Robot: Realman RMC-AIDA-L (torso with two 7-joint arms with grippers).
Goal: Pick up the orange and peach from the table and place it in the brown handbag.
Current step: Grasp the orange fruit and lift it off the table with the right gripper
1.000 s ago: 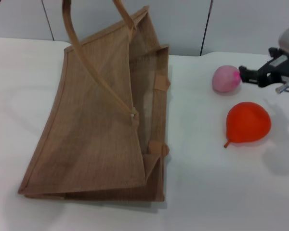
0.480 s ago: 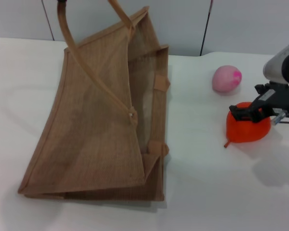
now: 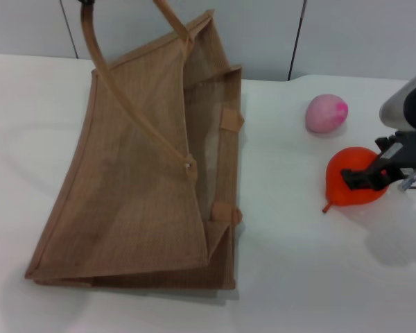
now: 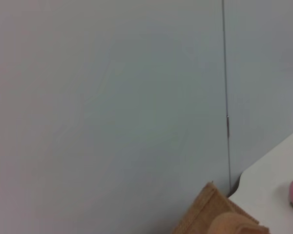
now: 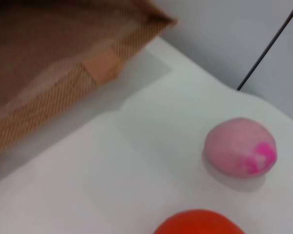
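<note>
The orange point(image 3: 341, 172) lies on the white table right of centre, its stem nub pointing toward the brown handbag point(image 3: 139, 187). My right gripper point(image 3: 371, 166) is down over the orange's right half, open, with dark fingers either side of the top. The right wrist view shows only the orange's upper edge point(image 5: 200, 224). The peach point(image 3: 326, 113) rests apart, farther back; it also shows in the right wrist view point(image 5: 240, 146). The handbag leans on the table with its mouth toward the fruits. One handle point(image 3: 125, 97) rises out of the top edge where my left gripper point(image 3: 89, 2) barely shows.
A pale wall with panel seams point(image 3: 296, 41) stands behind the table's far edge. White tabletop point(image 3: 284, 263) stretches between the bag and the fruits and in front of them. The left wrist view shows mostly wall, plus a bag corner point(image 4: 205, 214).
My right gripper moved from beside the peach toward me and down onto the orange. Bag and both fruits stayed put.
</note>
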